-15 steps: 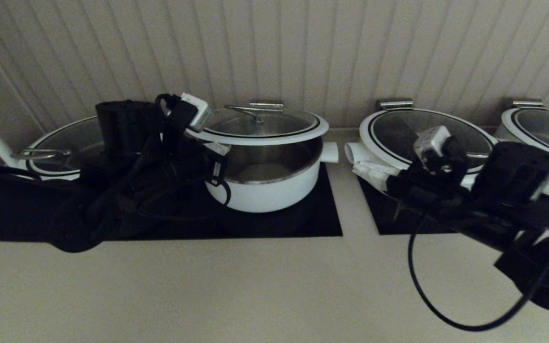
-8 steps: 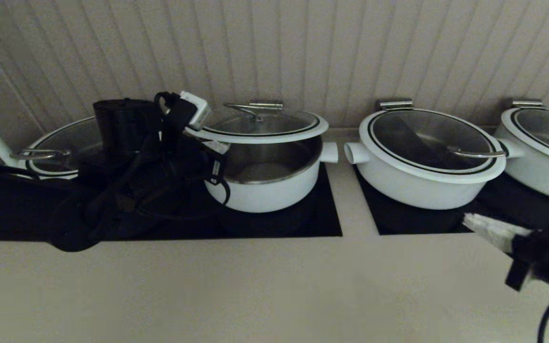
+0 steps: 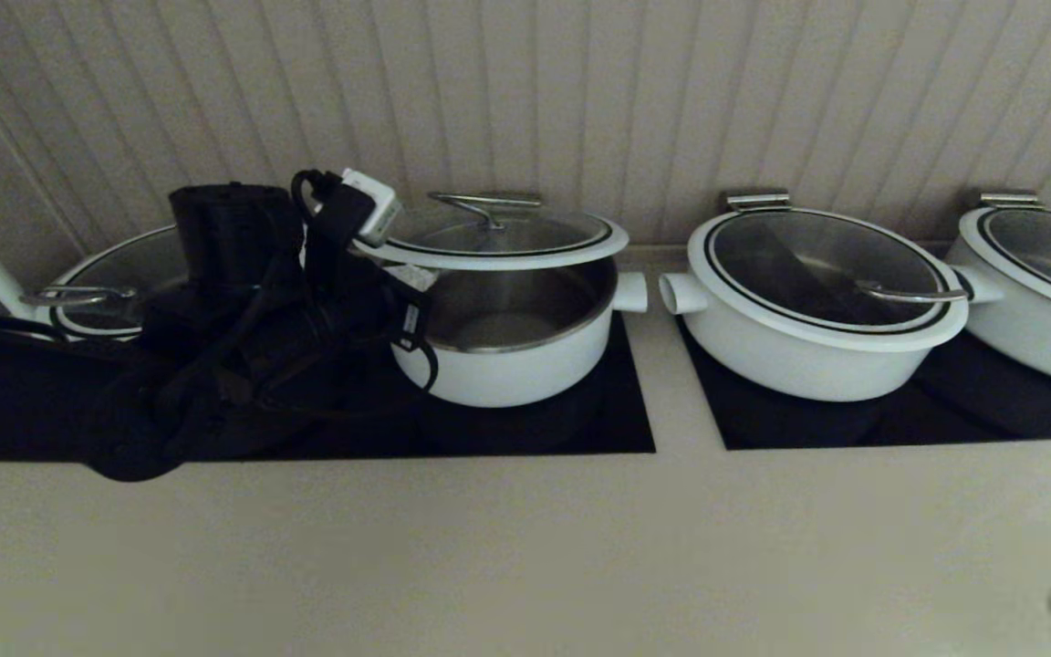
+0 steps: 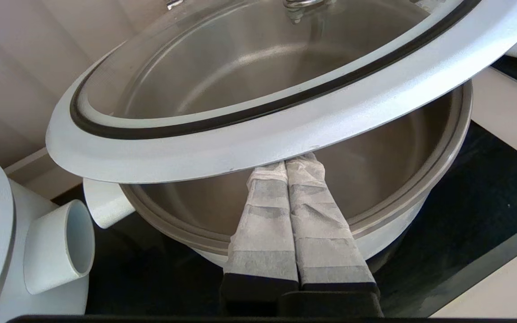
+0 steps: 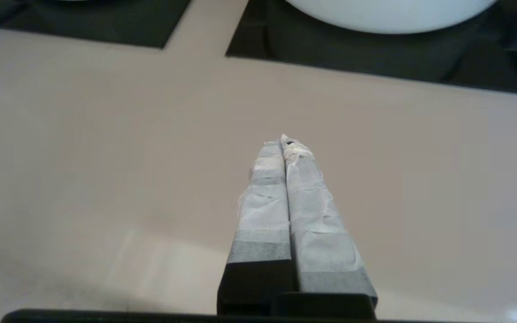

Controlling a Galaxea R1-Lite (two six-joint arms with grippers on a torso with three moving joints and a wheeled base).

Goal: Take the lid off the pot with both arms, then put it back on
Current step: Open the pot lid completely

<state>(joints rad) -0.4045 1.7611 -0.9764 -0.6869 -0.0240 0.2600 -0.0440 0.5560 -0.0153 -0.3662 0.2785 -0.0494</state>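
Counter (image 3: 525,547): four pots | left hand (image 4: 292,163) closed under lid (image 3: 498,239) | right hand (image 5: 284,142) closed, empty

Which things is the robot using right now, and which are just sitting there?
Part of the job:
- the lid, tilted up above its pot
- the pot, open underneath
- the left hand, fingers shut, poking under the lid's rim
- the right hand, shut, pulled back over the bare counter

Just sitting there:
- the covered pot on the right
- the far-right pot
- the far-left pot
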